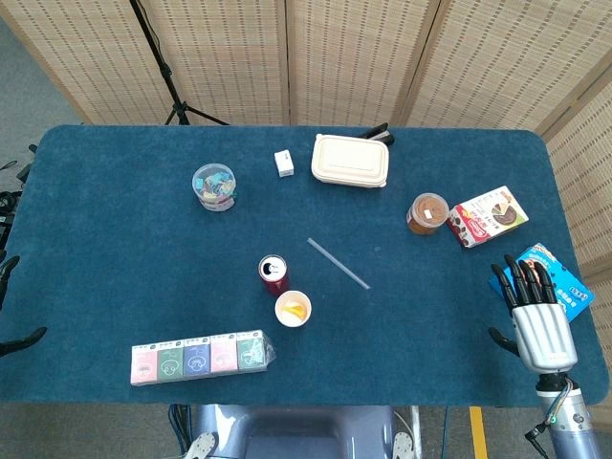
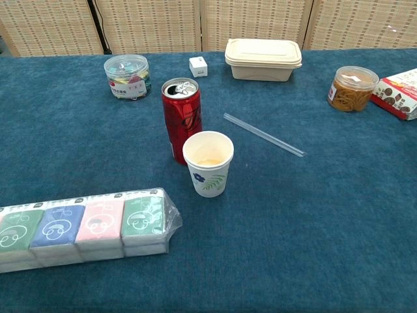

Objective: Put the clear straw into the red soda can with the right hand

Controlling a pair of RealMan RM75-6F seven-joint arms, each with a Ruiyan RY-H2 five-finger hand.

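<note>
The clear straw (image 1: 338,263) (image 2: 263,134) lies flat on the blue table, slanting from upper left to lower right, a little right of the red soda can (image 1: 273,274) (image 2: 182,119). The can stands upright with its top opened. My right hand (image 1: 534,311) hovers over the table's right edge, far right of the straw, fingers spread and holding nothing. It does not show in the chest view. At the left edge of the head view only dark fingertips (image 1: 8,271) of my left hand show.
A paper cup (image 1: 293,309) (image 2: 208,163) stands just in front of the can. A tissue multipack (image 1: 198,357) lies front left. A clip jar (image 1: 214,186), a small white box (image 1: 284,163), a lunch box (image 1: 351,161), a brown jar (image 1: 427,212) and snack packets (image 1: 488,216) sit behind or to the right.
</note>
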